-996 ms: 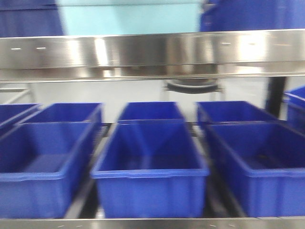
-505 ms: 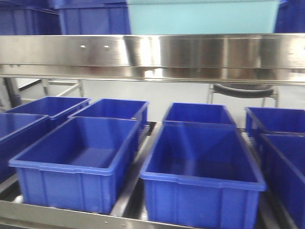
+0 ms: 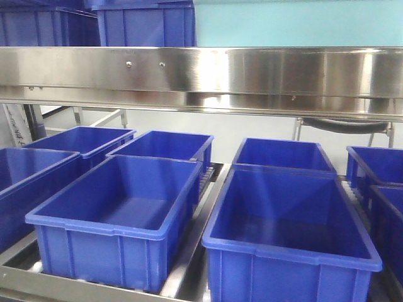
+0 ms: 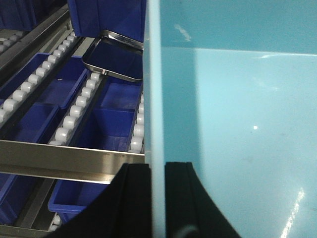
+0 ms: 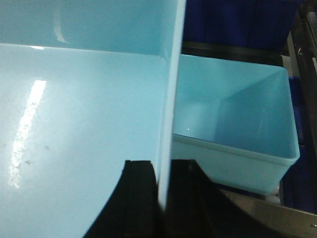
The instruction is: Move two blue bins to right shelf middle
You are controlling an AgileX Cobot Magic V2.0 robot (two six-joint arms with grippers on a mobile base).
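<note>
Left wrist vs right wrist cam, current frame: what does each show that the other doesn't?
Left wrist only: a shiny metal tray, and rows of white rollers with open dark blue bins visible beneath them.
Right wrist only: a second pale-blue bin, empty, sitting just beyond the held one.
Both: the held pale-blue bin, with a thin wall clamped between black jaws, by the left gripper in one view and the right gripper in the other. Both also show dark blue plastic in the background.

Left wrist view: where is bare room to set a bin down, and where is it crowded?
Free: the roller lanes behind the steel rail, left of the held pale bin, up to the metal tray. Crowded: dark blue bins pack the lower tier.
</note>
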